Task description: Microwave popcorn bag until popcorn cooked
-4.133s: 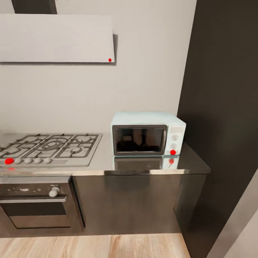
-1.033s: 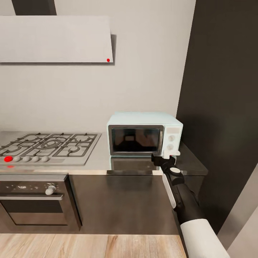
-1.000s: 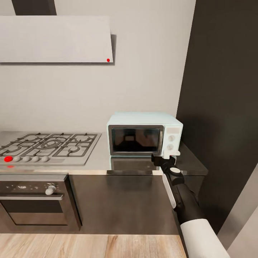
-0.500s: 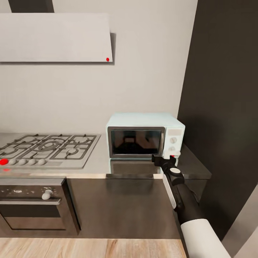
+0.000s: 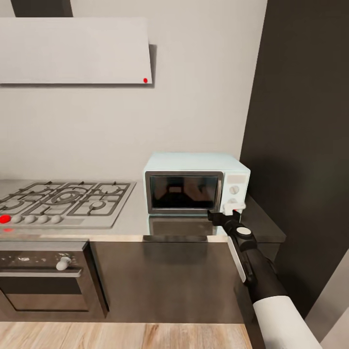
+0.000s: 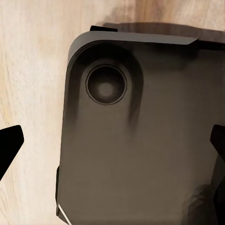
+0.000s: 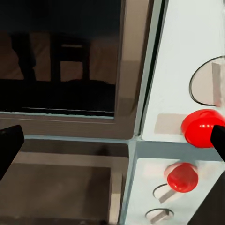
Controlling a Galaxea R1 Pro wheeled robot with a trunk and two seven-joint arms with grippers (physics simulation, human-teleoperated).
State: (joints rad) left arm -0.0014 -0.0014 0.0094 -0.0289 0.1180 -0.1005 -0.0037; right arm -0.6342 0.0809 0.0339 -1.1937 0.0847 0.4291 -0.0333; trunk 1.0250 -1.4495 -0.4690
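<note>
R claw (image 5: 231, 208) spread apart, right at red button (image 7: 202, 127) on pale mint-blue box microwave (image 5: 196, 183), 3 o'clock end of glossy steel-grey bench (image 5: 131, 225). L claw (image 6: 112, 154) apart too.

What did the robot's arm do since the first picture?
The right gripper came up into view and reached to the microwave's lower front corner by its red dot, then edged rightward. The microwave door stayed shut; the hob and countertop look unchanged.

Pretty plain grey wall (image 5: 194, 97) at the back with a flat pale hood (image 5: 72, 51) mounted up high, little red dot at its corner. Tall dark cabinet (image 5: 300, 121) on the right side, built-in oven (image 5: 46, 278) lower left, light wood plank floor (image 5: 121, 335).
</note>
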